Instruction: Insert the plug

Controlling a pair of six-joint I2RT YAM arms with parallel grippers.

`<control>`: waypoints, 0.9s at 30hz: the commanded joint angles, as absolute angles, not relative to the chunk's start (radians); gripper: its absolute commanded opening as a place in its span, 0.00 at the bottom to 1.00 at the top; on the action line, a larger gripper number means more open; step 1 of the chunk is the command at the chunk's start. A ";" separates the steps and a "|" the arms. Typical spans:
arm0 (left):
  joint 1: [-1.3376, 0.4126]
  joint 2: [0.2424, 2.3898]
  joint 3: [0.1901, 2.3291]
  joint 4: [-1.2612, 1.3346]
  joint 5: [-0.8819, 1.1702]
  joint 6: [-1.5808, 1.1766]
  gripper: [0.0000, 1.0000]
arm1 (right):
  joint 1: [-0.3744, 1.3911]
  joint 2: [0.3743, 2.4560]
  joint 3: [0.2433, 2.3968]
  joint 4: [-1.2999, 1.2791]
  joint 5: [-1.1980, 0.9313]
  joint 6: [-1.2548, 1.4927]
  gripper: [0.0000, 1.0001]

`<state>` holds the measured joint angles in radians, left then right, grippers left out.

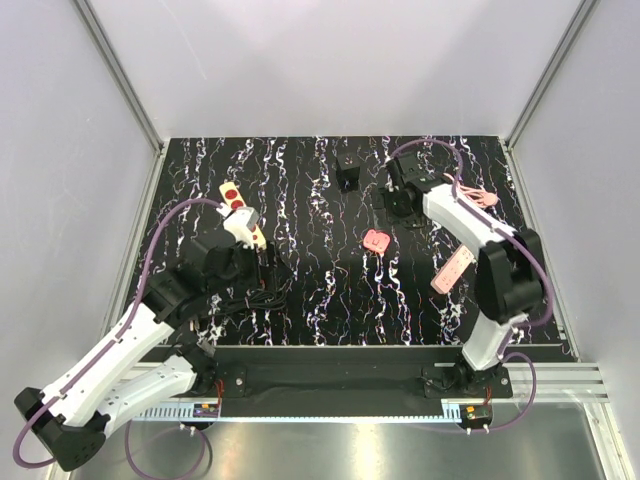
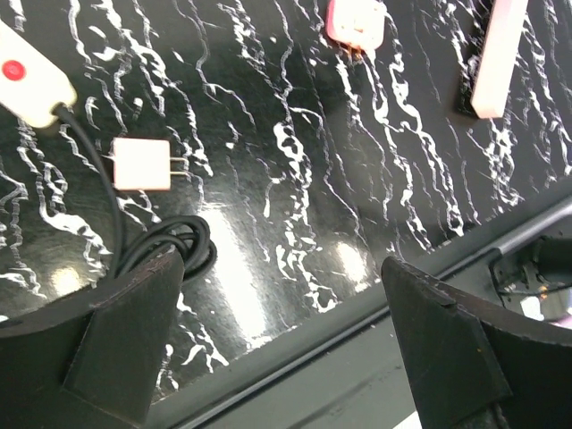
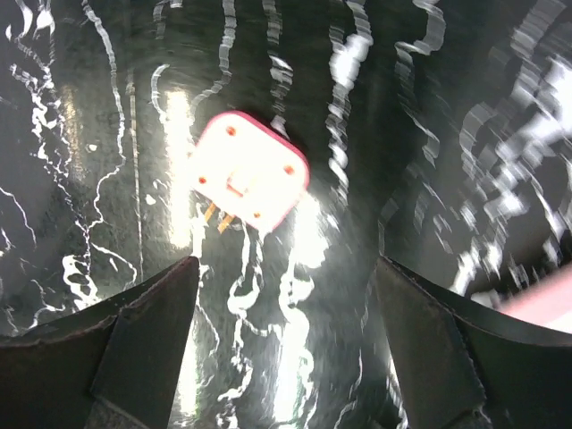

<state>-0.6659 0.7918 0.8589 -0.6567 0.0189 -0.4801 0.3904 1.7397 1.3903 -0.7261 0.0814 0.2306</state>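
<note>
Right wrist view puts the pink plug (image 3: 250,179) dead ahead, lying flat on the table (image 3: 89,134), with its brass prongs (image 3: 219,219) peeking out from under one edge. The right gripper (image 3: 284,268) hangs over it, jaws apart and holding nothing.

To take it well, I'd say come down with the fingers straddling the plug's flat sides. Keep off the prongs and grip square, so it doesn't twist when it meets a socket.

Over on the left, the left gripper (image 2: 281,259) is spread wide and empty too, above a coil of black cable (image 2: 170,241). A white plug (image 2: 141,164) lies just beyond, prongs pointing right, close to the cream power strip (image 1: 235,200) with its red buttons. Which plug is meant for which socket, I cannot tell.

The surface is glossy black with white veining, and glare washes out the pink plug's edges. Pale walls and aluminium posts box the table in on three sides.
</note>
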 commanded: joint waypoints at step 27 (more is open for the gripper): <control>-0.643 0.893 0.845 -0.572 0.129 -0.549 0.98 | 0.314 2.065 1.560 -0.741 -0.463 -0.095 0.63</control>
